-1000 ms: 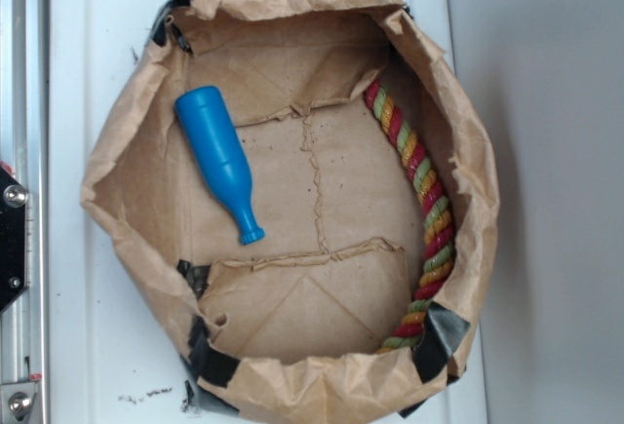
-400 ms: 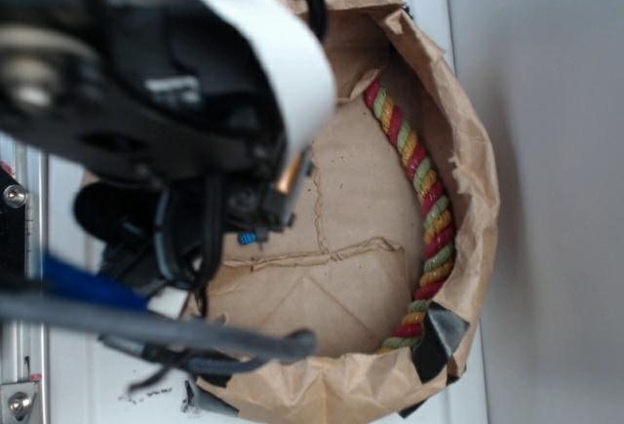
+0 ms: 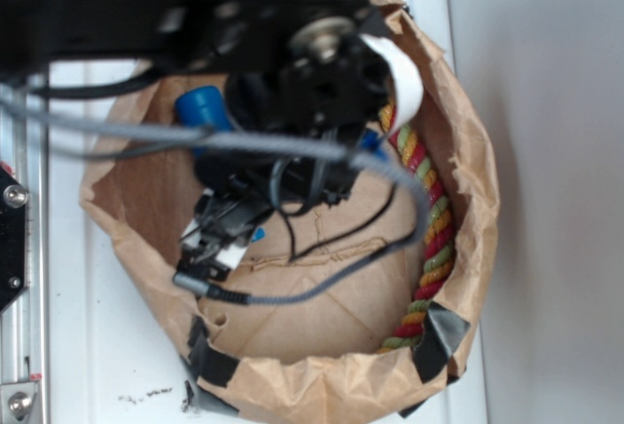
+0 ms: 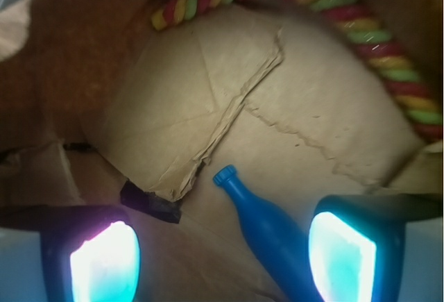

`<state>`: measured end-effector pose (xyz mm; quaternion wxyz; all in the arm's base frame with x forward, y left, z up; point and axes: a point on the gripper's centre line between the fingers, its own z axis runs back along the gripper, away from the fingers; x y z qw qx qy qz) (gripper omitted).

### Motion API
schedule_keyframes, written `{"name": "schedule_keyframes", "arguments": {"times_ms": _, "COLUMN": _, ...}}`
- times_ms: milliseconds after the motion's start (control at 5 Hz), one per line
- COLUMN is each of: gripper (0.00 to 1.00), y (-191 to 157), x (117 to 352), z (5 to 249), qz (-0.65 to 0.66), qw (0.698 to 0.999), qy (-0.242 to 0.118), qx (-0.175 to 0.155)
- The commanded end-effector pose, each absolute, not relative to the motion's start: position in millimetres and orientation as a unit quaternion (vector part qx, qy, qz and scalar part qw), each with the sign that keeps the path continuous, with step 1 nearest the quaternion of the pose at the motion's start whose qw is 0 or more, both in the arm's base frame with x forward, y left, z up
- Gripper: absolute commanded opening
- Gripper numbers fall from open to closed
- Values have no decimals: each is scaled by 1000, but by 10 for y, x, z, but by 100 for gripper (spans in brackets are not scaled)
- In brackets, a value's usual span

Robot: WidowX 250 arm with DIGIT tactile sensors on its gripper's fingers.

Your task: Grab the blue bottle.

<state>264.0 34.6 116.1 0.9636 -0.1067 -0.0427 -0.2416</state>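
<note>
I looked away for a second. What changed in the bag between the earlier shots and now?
The arm swung in over the paper bag and now covers its upper middle. The end effector is open, its fingers on either side of the bottle, nothing gripped yet. The bottle lies where it was on the bag's left, and the rope still runs along the right wall.

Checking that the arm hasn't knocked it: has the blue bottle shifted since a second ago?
No. The blue bottle lies by the paper bag's left wall, base and cap where they were.
</note>
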Motion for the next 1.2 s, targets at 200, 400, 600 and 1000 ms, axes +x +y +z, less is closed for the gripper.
{"name": "schedule_keyframes", "arguments": {"times_ms": 200, "gripper": 100, "y": 380, "x": 2512, "z": 1162, "qz": -218, "qw": 970, "qy": -32, "qx": -101}}
{"name": "schedule_keyframes", "arguments": {"times_ms": 400, "gripper": 100, "y": 380, "x": 2512, "z": 1162, "qz": -218, "qw": 970, "qy": -32, "qx": -101}}
{"name": "schedule_keyframes", "arguments": {"times_ms": 600, "gripper": 100, "y": 376, "x": 2548, "z": 1025, "qz": -233, "qw": 968, "qy": -44, "qx": -82}}
{"name": "schedule_keyframes", "arguments": {"times_ms": 1000, "gripper": 100, "y": 633, "x": 2963, "z": 630, "qz": -242, "qw": 968, "qy": -27, "qx": -55}}
